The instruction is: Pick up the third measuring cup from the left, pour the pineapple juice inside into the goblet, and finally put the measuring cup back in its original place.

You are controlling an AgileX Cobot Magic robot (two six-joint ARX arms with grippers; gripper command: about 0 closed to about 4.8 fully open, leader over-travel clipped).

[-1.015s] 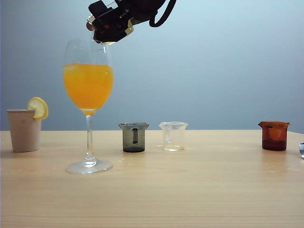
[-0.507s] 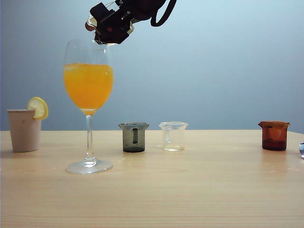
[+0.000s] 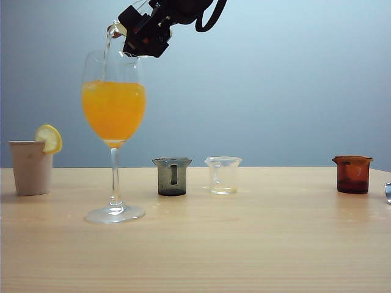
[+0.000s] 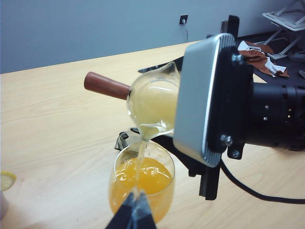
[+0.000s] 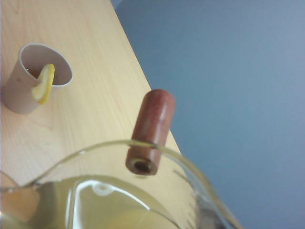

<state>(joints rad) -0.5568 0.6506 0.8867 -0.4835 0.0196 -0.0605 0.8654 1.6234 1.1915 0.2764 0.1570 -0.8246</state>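
Measuring cup [image 3: 117,28] above goblet [image 3: 114,131]

Pale yellow pineapple juice [image 4: 153,102], reddish-brown handle [image 4: 106,86], orange-filled goblet [image 3: 114,110].

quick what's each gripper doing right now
Left gripper: shut, empty, beside the goblet.
Right gripper: shut on the measuring cup, pouring.

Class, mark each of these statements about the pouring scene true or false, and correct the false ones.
1. The right gripper holds the measuring cup tilted over the goblet. True.
2. Juice is streaming from the cup into the goblet. True.
3. The goblet is empty. False: it holds orange drink.
4. The beige cup carries a lemon slice. True.
5. The amber cup stands left of the goblet. False: it stands at the far right.
6. The cup's handle is blue. False: reddish-brown.
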